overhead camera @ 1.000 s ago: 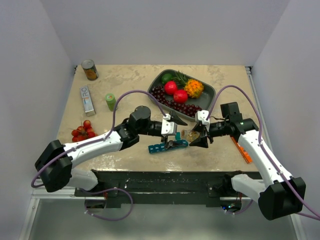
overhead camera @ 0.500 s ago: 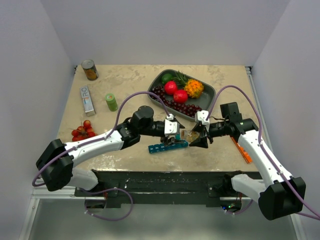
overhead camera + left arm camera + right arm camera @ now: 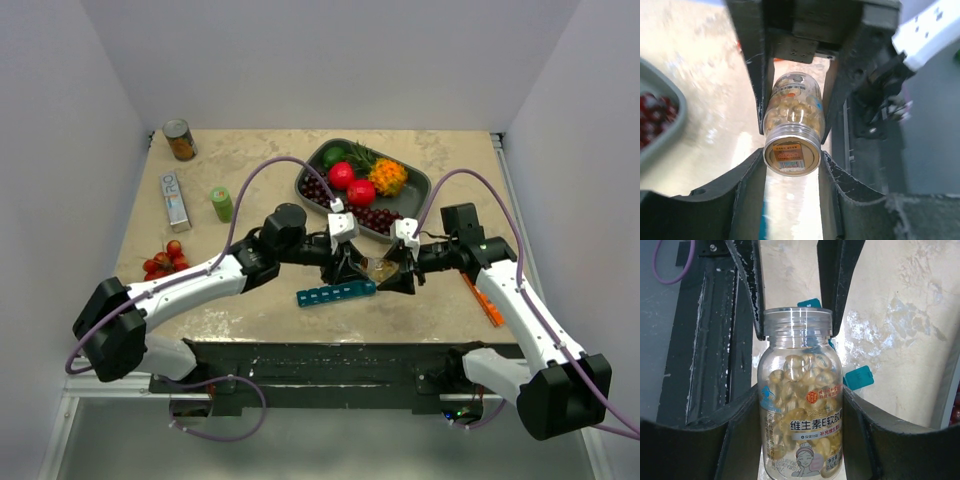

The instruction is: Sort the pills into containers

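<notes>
A small clear bottle (image 3: 380, 270) full of tan-yellow pills (image 3: 801, 374) hangs lying on its side between my two grippers, well above the table. My right gripper (image 3: 800, 390) is shut on the bottle's labelled body. My left gripper (image 3: 791, 160) is shut on the bottle's cap end (image 3: 791, 156), its fingers (image 3: 752, 180) pressing both sides of the rim. The teal containers strip (image 3: 335, 293) lies on the table below and left of the bottle. Two of its raised lids (image 3: 858, 377) show behind the bottle.
A grey fruit tray (image 3: 412, 188) with cherries and fruit stands behind the grippers. Red tomatoes (image 3: 165, 263), a green bottle (image 3: 221, 204), a flat box (image 3: 176, 199) and a can (image 3: 180, 140) sit at the left. An orange box (image 3: 483, 300) lies by the right arm.
My left gripper turned beside the bottle, then closed on its cap end. The right arm and the bottle stayed put.
</notes>
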Robot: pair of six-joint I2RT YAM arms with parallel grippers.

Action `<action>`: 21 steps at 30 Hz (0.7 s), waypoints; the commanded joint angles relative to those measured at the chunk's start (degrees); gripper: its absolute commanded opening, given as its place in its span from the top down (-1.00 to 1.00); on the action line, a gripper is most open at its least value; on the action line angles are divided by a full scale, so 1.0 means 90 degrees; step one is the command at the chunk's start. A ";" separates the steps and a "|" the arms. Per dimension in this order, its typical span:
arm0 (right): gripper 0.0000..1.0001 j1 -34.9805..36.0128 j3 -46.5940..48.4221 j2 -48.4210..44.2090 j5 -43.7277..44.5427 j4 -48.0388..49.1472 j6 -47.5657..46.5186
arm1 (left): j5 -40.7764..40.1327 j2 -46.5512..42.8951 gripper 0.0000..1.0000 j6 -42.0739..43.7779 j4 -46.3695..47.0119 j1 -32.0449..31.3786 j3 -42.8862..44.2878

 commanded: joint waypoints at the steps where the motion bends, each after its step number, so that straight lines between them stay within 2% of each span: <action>1: 0.85 0.0024 -0.0055 -0.0019 0.0094 0.0371 0.0303 | -0.0082 0.0137 1.00 -0.2510 -0.0430 0.0233 0.0785; 2: 0.85 0.0033 -0.0055 -0.0009 0.0142 0.0438 0.0390 | -0.0014 0.0167 1.00 -0.3393 -0.0518 0.0339 0.0786; 4: 0.85 0.0033 -0.0055 0.0000 0.0191 0.0497 0.0459 | 0.0337 0.0167 1.00 -0.4296 -0.0451 0.0409 0.0689; 5: 0.85 0.0034 -0.0065 0.0020 0.0211 0.0556 0.0517 | 0.0435 0.0177 1.00 -0.5248 -0.0219 0.0419 0.0660; 7: 0.85 0.0033 -0.0075 0.0020 0.0240 0.0615 0.0576 | 0.0563 0.0245 1.00 -0.6132 -0.0109 0.0409 0.0640; 8: 0.85 0.0024 -0.0075 0.0049 0.0250 0.0654 0.0635 | 0.0582 0.0274 1.00 -0.6910 -0.0128 0.0409 0.0649; 11: 0.86 0.0033 -0.0055 0.0049 0.0377 0.0712 0.0713 | 0.0417 0.0323 1.00 -0.8104 -0.0381 0.0409 0.0728; 14: 0.86 0.0033 -0.0094 0.0001 0.0494 0.0771 0.0801 | 0.0173 0.0284 1.00 -0.8896 -0.0596 0.0419 0.0776; 18: 0.87 0.0024 -0.0104 -0.0019 0.0563 0.0810 0.0840 | 0.0026 0.0226 1.00 -0.9475 -0.0715 0.0419 0.0748; 21: 0.87 0.0024 -0.0104 -0.0019 0.0553 0.0820 0.0840 | 0.0317 0.0167 1.00 -1.0041 -0.0140 0.0448 0.0436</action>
